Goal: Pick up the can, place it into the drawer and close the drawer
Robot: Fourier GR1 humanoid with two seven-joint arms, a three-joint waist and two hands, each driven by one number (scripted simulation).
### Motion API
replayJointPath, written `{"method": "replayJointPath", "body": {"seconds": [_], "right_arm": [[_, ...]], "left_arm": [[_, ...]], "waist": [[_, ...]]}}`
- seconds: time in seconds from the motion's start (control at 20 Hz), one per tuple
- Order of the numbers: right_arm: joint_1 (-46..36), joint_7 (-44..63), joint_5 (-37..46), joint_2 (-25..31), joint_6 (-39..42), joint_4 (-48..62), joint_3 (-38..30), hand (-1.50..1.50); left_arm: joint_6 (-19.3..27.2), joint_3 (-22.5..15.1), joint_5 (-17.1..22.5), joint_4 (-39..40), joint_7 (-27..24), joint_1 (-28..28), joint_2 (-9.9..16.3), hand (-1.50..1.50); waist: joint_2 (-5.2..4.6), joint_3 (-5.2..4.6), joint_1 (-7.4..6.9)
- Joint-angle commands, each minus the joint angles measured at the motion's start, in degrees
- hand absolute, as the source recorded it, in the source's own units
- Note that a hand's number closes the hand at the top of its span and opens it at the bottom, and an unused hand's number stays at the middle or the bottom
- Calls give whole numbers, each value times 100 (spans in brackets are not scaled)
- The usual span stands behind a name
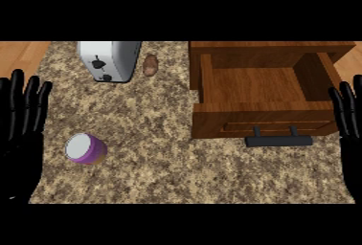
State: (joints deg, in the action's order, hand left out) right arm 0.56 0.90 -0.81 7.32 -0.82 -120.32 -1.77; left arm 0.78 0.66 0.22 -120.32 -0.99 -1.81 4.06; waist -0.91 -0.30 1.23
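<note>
While both hands rest at the edges, nothing is held. Left hand (pixel 21 112) at the view's left edge, fingers straight and up, open, resting. Right hand (pixel 348 112) at the right edge, fingers straight up, open too, partly cut off by the edge. Nearest object: can (pixel 85 149), purple side, pale top, tilted, on the speckled counter (pixel 163 158), lower left, near the left hand but apart from it. Further back on the right: wooden drawer (pixel 265 91) pulled open, inside bare wood, black handle (pixel 278 140) on its front, sticking out toward the viewer. Can well apart from drawer. Far left-centre: silver toaster (pixel 109 60), black controls on its near face. Just beside it to the right, small brown item (pixel 150 65), can't tell what.
</note>
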Motion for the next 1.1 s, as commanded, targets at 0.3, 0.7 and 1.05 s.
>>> {"method": "replayJointPath", "body": {"seconds": [0.3,0.7,1.05], "right_arm": [[567,702,-46,-304,-363,282,-117,-150],[977,880,-504,-80,-149,-80,-707,-150],[1367,574,-1122,156,448,61,-1456,-150]], "left_arm": [[-2010,415,1556,737,492,964,1330,-150],[-3045,1800,3269,673,1054,1312,2342,-150],[-3594,2443,3915,780,1335,1489,2465,-150]], "waist": [[47,21,-94],[103,32,-145],[99,32,-129]]}}
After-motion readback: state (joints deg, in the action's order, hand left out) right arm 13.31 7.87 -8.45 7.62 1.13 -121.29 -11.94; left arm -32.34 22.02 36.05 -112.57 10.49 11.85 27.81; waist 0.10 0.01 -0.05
